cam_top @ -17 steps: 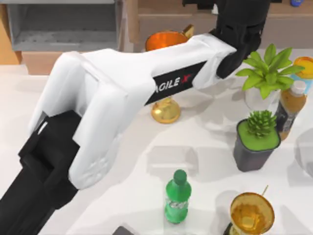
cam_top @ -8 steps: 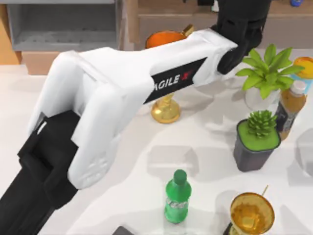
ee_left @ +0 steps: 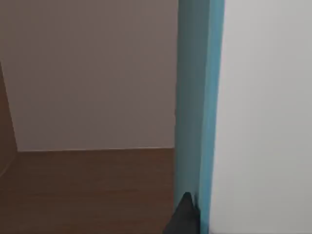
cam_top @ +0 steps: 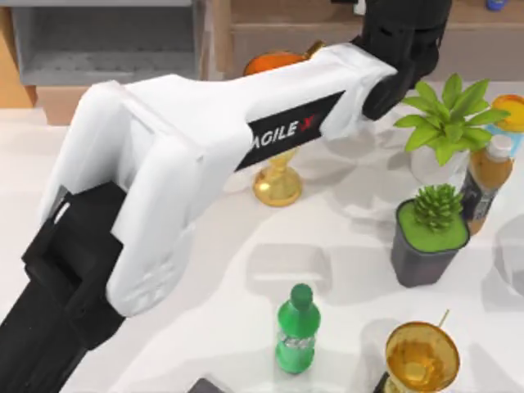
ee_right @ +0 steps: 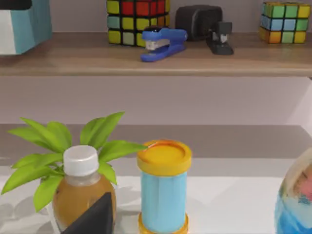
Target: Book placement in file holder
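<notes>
One book (ee_left: 195, 97) — blue cover, white page edge — stands upright with my left fingers (ee_left: 186, 214) beside it, at the brown shelf (ee_right: 195, 58) along the table's (cam_top: 344, 246) far edge, right of centre. The grey file holder (cam_top: 106, 49) sits at the far left corner, well apart from it. My right arm idles near the right edge.

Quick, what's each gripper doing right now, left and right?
Left gripper: beside the book, but whether it grips cannot be told.
Right gripper: near the bottle; state cannot be told.
</notes>
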`<action>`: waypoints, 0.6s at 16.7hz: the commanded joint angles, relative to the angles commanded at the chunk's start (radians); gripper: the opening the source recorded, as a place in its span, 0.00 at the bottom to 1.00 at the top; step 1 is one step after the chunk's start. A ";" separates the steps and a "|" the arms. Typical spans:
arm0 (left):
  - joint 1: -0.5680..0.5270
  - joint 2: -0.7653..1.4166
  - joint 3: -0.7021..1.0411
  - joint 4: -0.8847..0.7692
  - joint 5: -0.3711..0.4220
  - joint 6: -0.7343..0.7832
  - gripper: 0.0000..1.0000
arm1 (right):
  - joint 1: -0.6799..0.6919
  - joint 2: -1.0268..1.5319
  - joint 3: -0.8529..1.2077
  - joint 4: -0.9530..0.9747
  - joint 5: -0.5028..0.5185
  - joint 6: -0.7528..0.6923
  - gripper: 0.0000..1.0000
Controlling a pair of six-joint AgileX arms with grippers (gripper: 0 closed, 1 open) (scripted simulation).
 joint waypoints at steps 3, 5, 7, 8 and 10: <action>0.013 -0.097 -0.118 0.000 0.065 0.098 0.00 | 0.000 0.000 0.000 0.000 0.000 0.000 1.00; 0.032 -0.190 -0.243 0.000 0.122 0.193 0.00 | 0.000 0.000 0.000 0.000 0.000 0.000 1.00; 0.052 -0.301 -0.394 0.004 0.185 0.299 0.00 | 0.000 0.000 0.000 0.000 0.000 0.000 1.00; 0.061 -0.363 -0.477 0.009 0.217 0.355 0.00 | 0.000 0.000 0.000 0.000 0.000 0.000 1.00; 0.075 -0.494 -0.649 0.027 0.282 0.464 0.00 | 0.000 0.000 0.000 0.000 0.000 0.000 1.00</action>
